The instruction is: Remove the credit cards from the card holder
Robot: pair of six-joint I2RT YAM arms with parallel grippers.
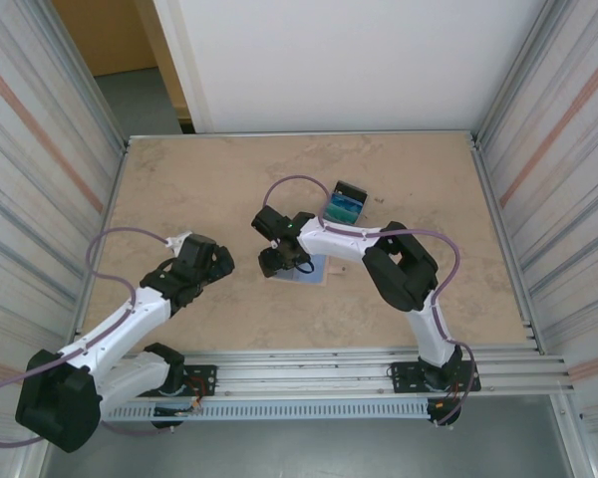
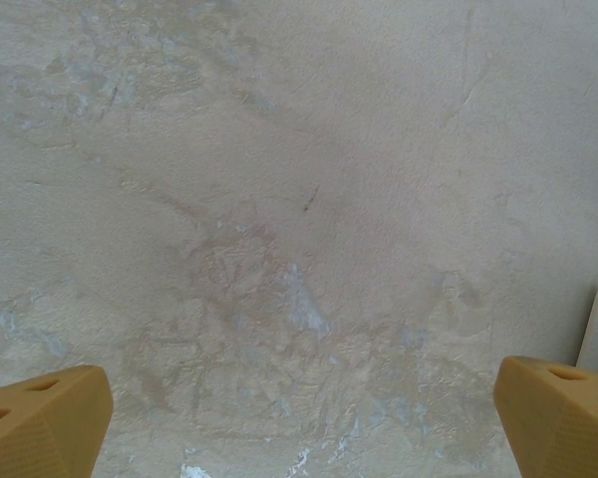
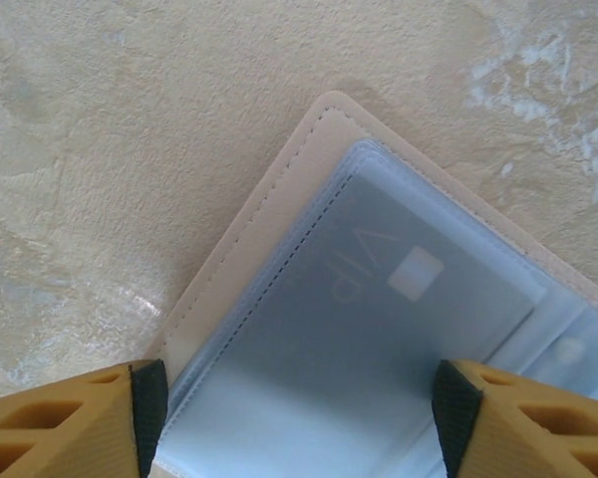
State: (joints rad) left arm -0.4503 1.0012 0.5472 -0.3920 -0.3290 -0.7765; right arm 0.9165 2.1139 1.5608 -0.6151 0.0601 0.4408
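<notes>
1. The right end effector [image 3: 294,423] stood partly open, its two tan fingers [image 3: 70,428] with dark inner pads set far apart and gripping nothing.
2. Between those fingers and just beneath them lay the card holder [image 3: 254,239], spread open on the counter [image 3: 130,139]. Its beige stitched border framed pale blue clear sleeves.
3. A credit card [image 3: 399,299] sat tucked inside the nearest sleeve. It looked greyish-blue through the plastic, with "VIP" lettering and a small pale square showing.
4. I could not tell whether the fingers touched the sleeve or hung just above it.
5. In the top view, the right arm reached leftward over the middle of the counter, and the card holder's edge showed just right of its end effector.
6. The left end effector [image 2: 299,428] was wide open and also empty, over bare mottled counter, near the right one but apart from it.
7. A small dark-edged box [image 1: 345,204] with blue-green contents lay farther back, apart from the card holder.
</notes>
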